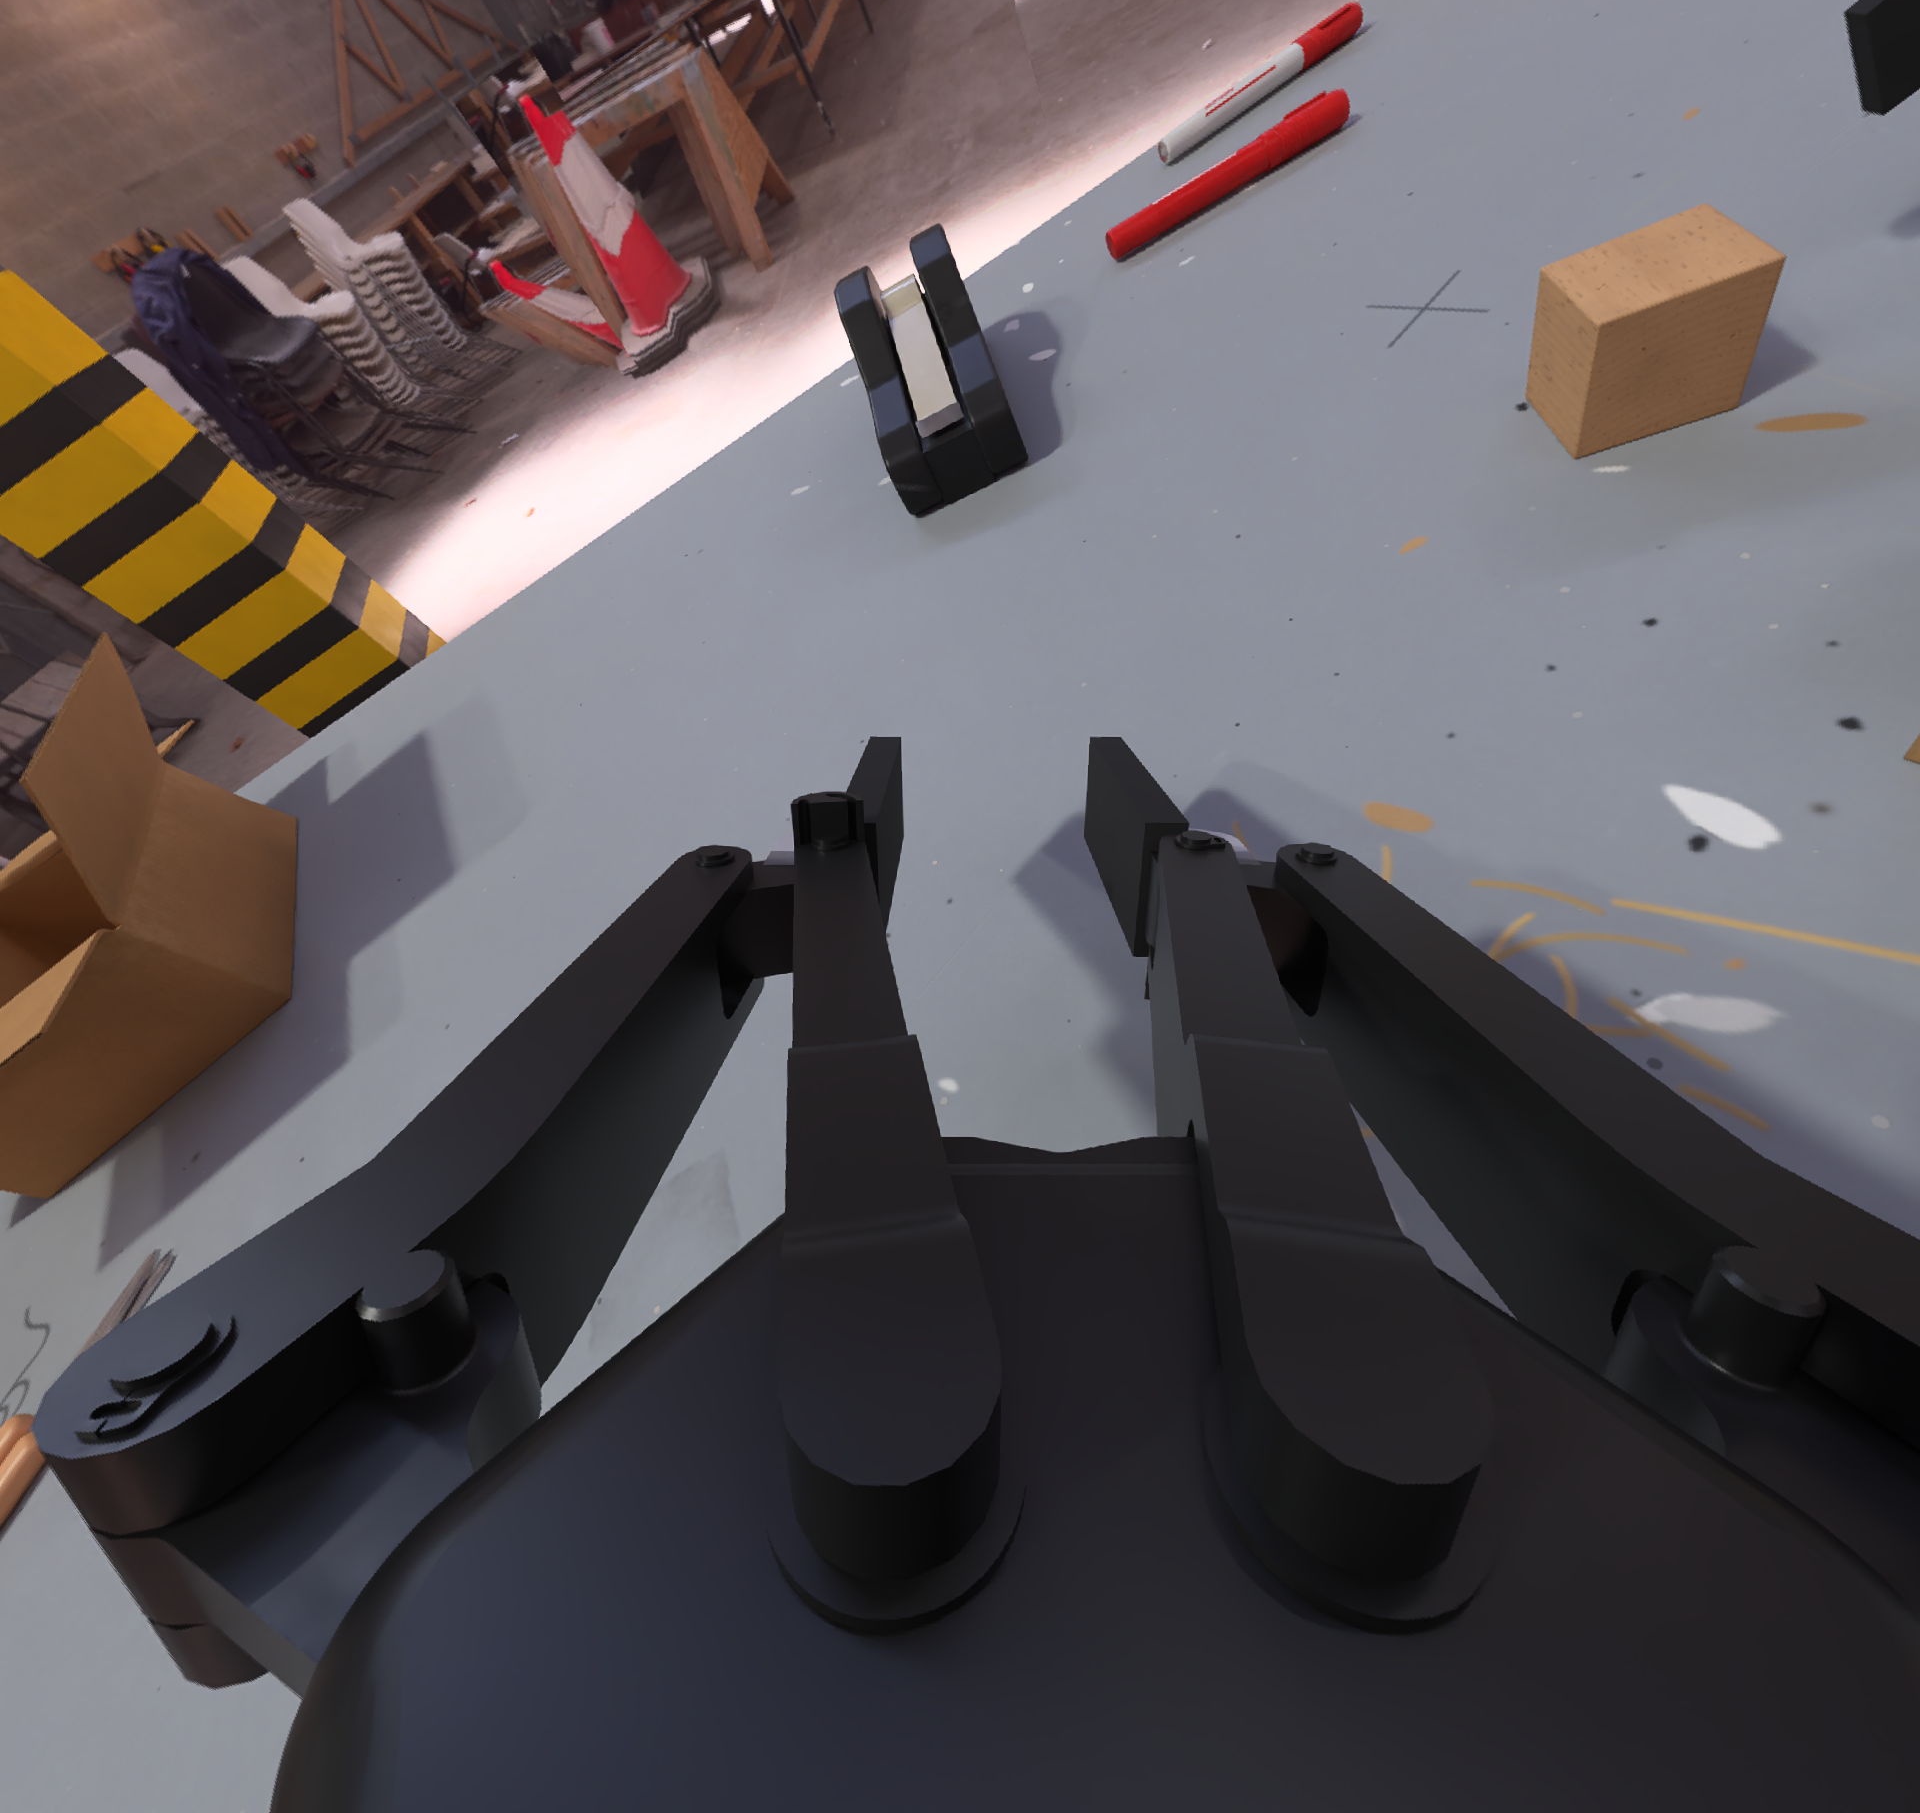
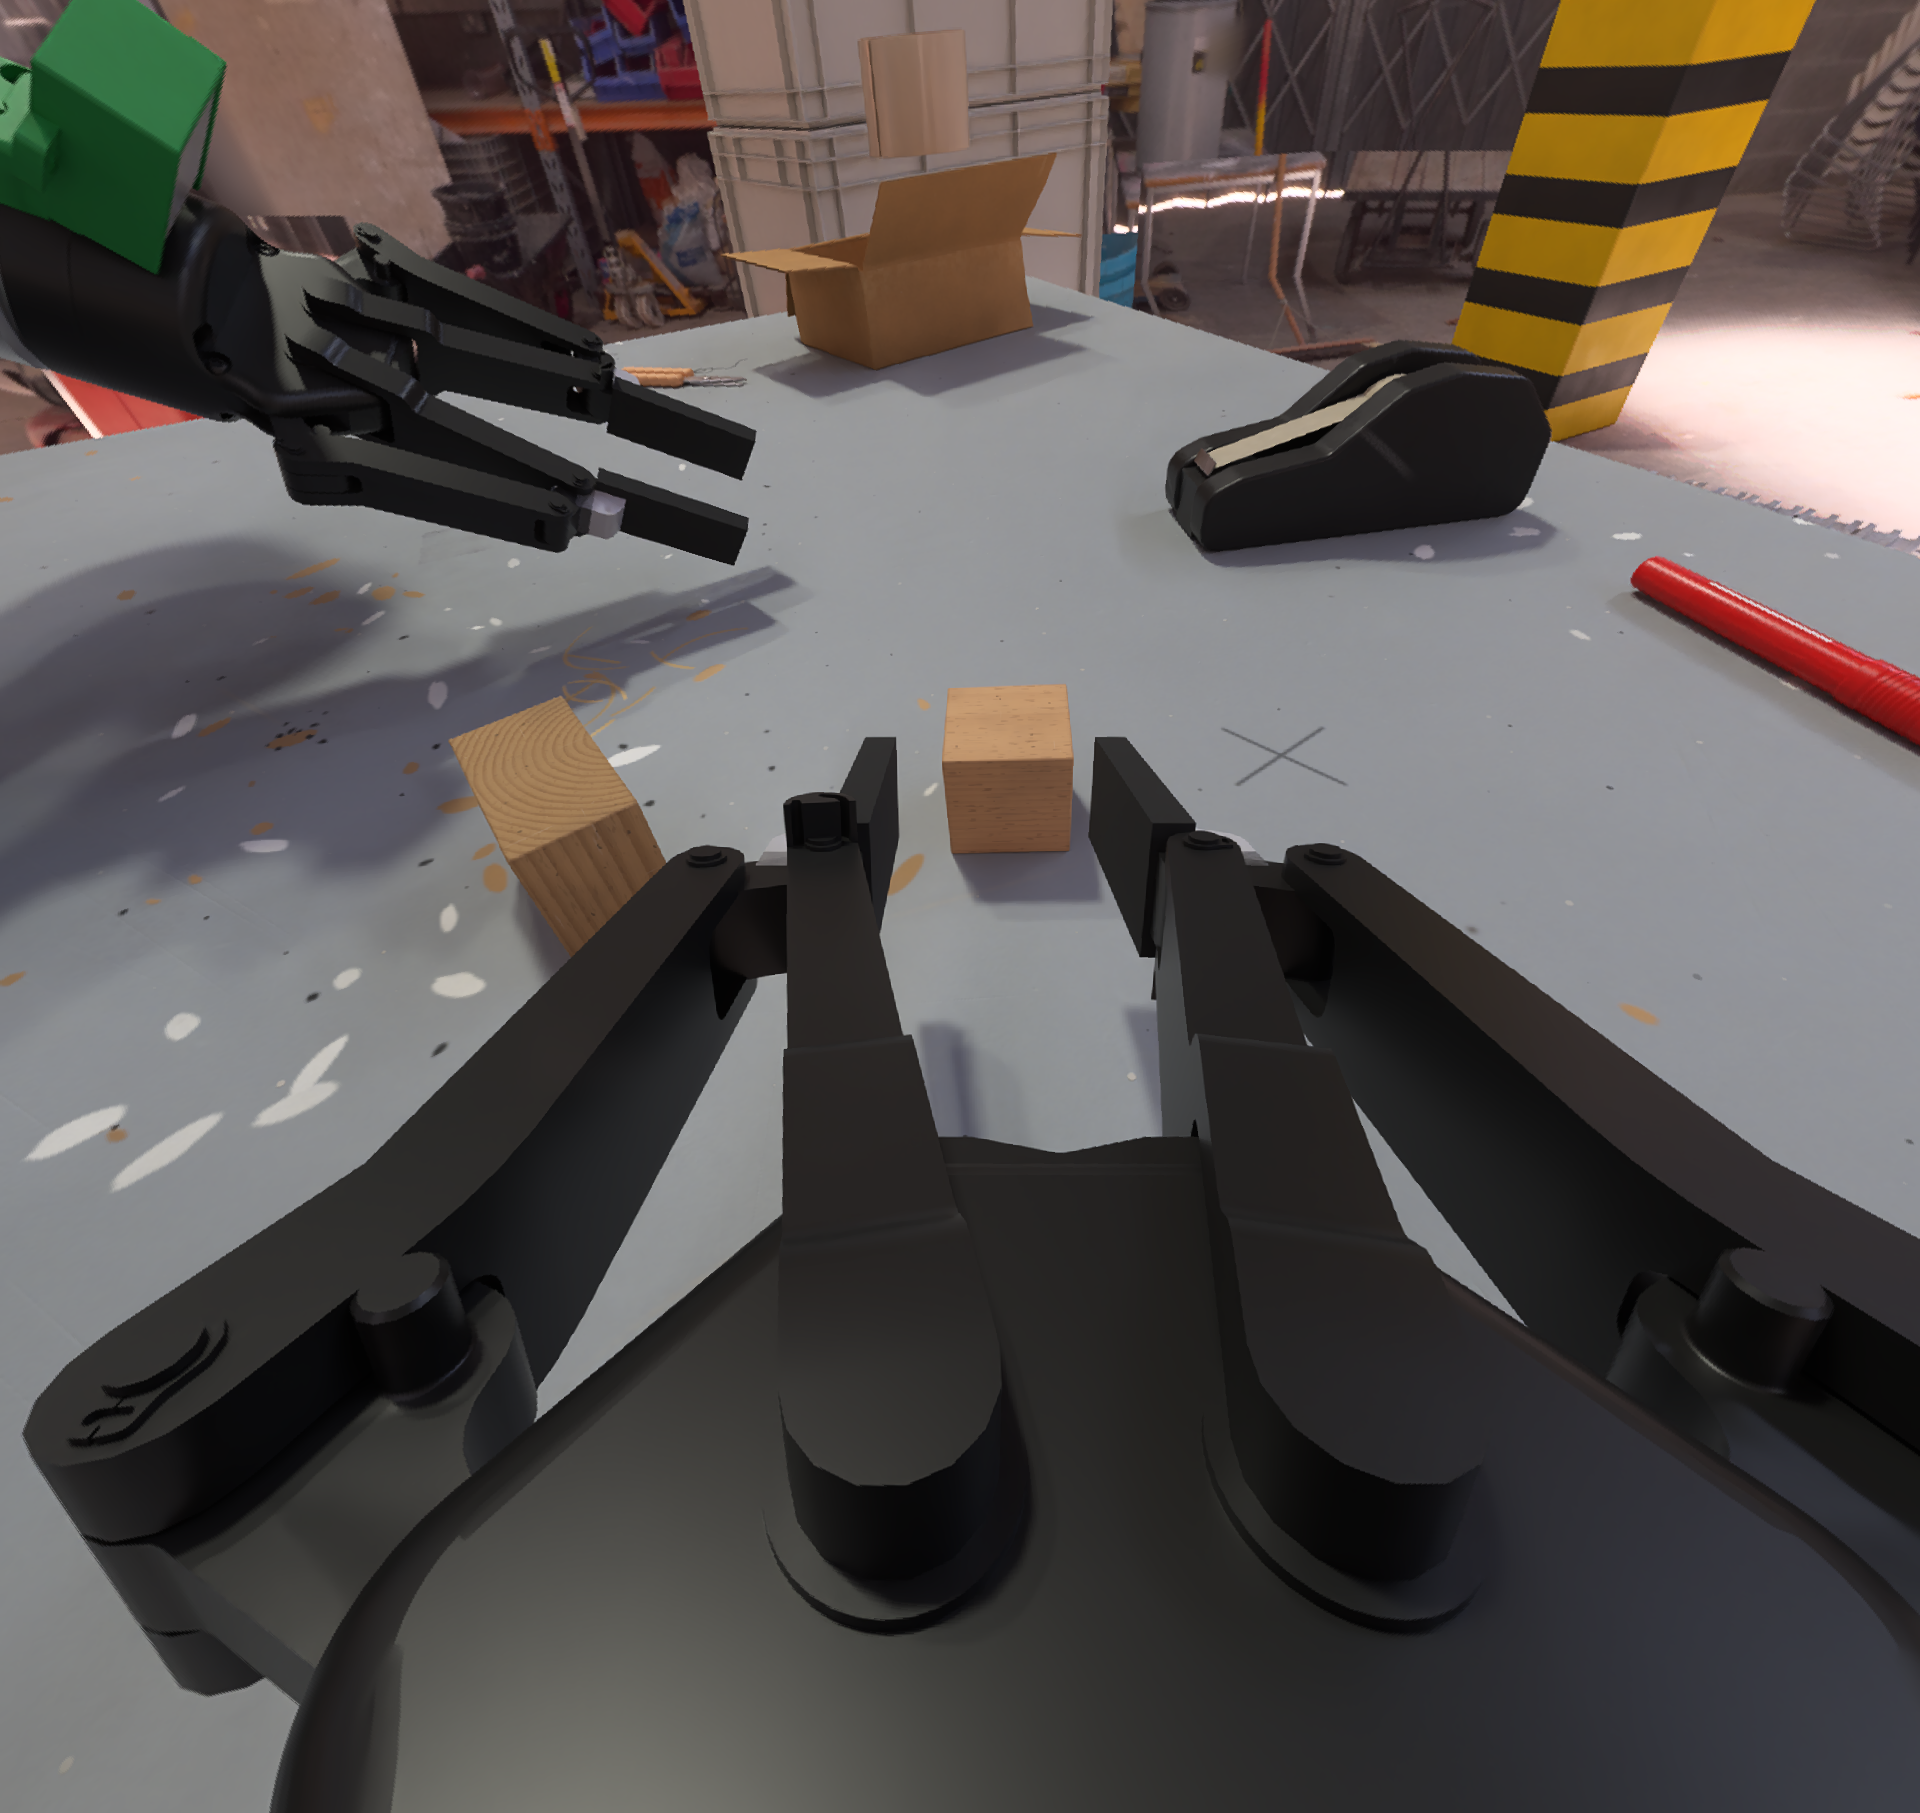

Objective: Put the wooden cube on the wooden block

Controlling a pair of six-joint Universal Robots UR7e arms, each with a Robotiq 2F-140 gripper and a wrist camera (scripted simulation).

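The wooden cube (image 2: 1008, 771) stands on the grey table, seen in the gap between the open fingers of my right gripper (image 2: 997, 807), with space on both sides. The wooden block (image 2: 561, 818), with ring grain on its end, lies to the cube's left, partly hidden behind my right gripper's left linkage. My left gripper (image 1: 997, 807) is open and empty above bare table. It also shows in the right wrist view (image 2: 686, 475), hovering far left. In the left wrist view the cube (image 1: 1652, 329) is far to the right.
A black tape dispenser (image 2: 1361, 454) (image 1: 935, 381) sits at the back right. A red marker (image 2: 1777, 641) lies at the right, and a white-and-red one (image 1: 1262, 80) beside it. An open cardboard box (image 2: 914, 277) stands at the far edge. A drawn cross (image 2: 1288, 755) marks the table.
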